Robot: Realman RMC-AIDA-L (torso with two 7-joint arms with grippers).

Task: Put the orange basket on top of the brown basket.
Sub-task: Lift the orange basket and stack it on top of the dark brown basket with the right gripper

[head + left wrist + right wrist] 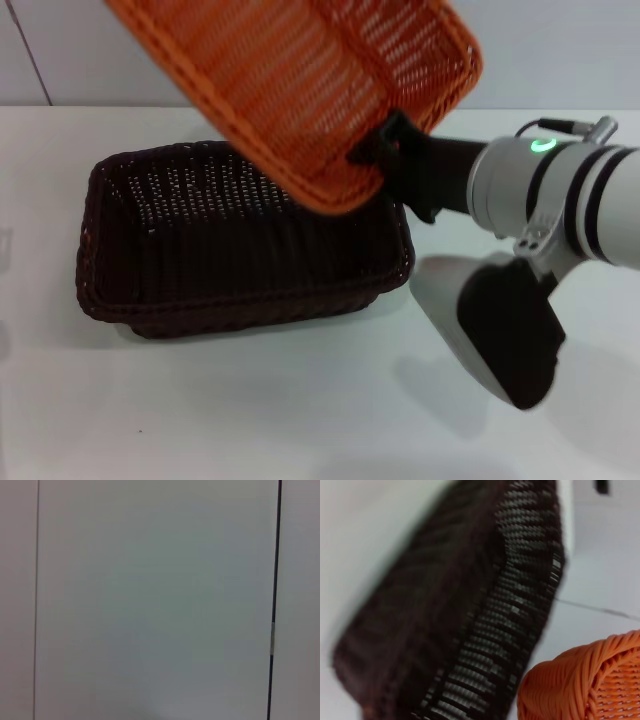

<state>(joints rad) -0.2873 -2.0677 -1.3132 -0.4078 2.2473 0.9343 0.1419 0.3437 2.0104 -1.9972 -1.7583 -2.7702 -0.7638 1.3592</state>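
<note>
The orange basket (310,85) hangs tilted in the air over the back right part of the brown basket (235,245), which rests on the white table. My right gripper (385,145) is shut on the orange basket's near right rim and holds it up. In the right wrist view the brown basket (470,610) lies below and the orange basket's rim (585,680) shows at the corner. My left gripper is out of view; its wrist view shows only a pale wall.
The white table (250,410) stretches in front of and to the left of the brown basket. My right arm (560,200) reaches in from the right, its elbow low over the table. A pale wall stands behind.
</note>
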